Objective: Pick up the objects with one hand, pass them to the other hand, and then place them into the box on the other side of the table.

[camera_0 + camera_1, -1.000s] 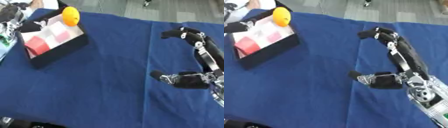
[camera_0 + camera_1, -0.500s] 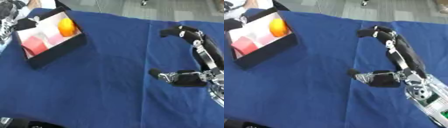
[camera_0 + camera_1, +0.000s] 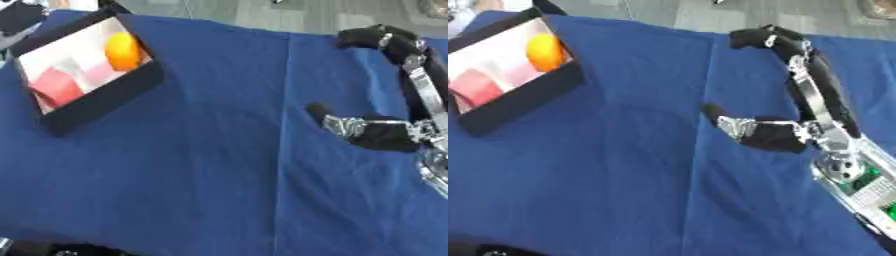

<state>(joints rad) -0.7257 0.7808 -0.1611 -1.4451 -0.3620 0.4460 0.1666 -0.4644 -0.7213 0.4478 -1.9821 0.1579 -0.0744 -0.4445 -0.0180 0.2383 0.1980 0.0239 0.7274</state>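
Observation:
A black box lies tilted at the upper left of the blue table. Inside it rest an orange ball, a red block and a pale pink piece. My right hand hovers over the right side of the table, open, thumb pointing left and fingers stretched toward the far edge, holding nothing. A dark shape at the top left corner beside the box appears to be my left hand; its fingers are not readable.
A blue cloth covers the table, with a fold running down the middle. Grey floor shows beyond the far edge. Dark parts sit at the bottom left corner.
The orange ball went from above the box's far edge down into the box. My left hand rose a little. The camera shifted; the right hand moved a little toward the far edge.

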